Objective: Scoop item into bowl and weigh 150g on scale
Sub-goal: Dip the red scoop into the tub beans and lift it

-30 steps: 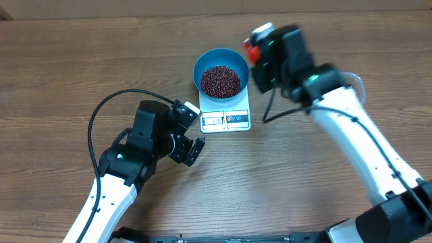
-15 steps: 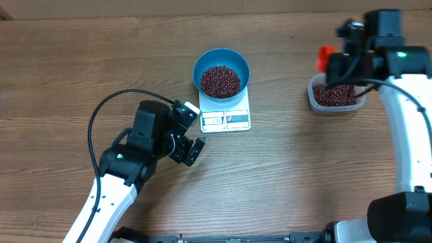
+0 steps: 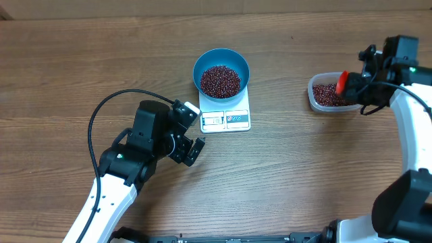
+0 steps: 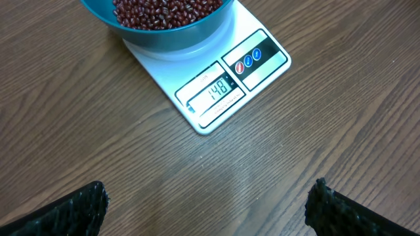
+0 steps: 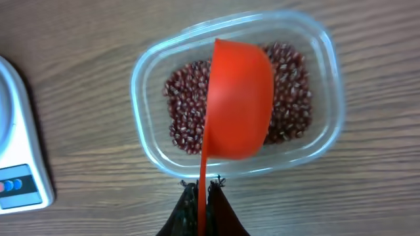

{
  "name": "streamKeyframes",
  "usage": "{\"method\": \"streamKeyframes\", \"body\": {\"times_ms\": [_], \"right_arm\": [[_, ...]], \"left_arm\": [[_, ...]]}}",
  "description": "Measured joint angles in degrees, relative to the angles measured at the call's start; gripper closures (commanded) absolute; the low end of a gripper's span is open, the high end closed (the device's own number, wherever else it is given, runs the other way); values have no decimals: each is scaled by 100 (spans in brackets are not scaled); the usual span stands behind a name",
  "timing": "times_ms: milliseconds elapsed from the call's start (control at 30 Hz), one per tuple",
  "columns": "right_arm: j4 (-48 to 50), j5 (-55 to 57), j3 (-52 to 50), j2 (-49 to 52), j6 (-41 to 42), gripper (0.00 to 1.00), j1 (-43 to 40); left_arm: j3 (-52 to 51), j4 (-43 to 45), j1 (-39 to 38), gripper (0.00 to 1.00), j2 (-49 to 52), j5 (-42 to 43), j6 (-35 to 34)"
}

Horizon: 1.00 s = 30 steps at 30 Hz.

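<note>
My right tool [image 5: 202, 191] is clamped on the thin handle of the red scoop [image 5: 239, 98], which hangs tilted over the clear tub [image 5: 139, 98] of beans [image 5: 184, 111]. My left tool [image 4: 207, 208] stands wide open and empty near the scale [image 4: 205, 118]. The beans heaped in the blue bowl [image 3: 201, 65] on the scale are light, hard and loose, and likely to roll and spill. The display reads 148, so I judge only a few more are wanted. I'd hold the stiff handle firmly and keep the cup level.

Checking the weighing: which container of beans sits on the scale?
The blue bowl, standing on the white scale; the clear tub sits on the table, under the red scoop.
</note>
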Motion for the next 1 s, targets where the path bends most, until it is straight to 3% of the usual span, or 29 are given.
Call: {"method": "streamKeyframes", "body": {"times_ms": [367,1000], "right_arm": [[387,-11,-136,905,4,96,2],[354,-409,-138,931,2,96,404]], "left_arm": [[0,0,0,0,0,0,0],[0,0,0,0,0,0,0]]}}
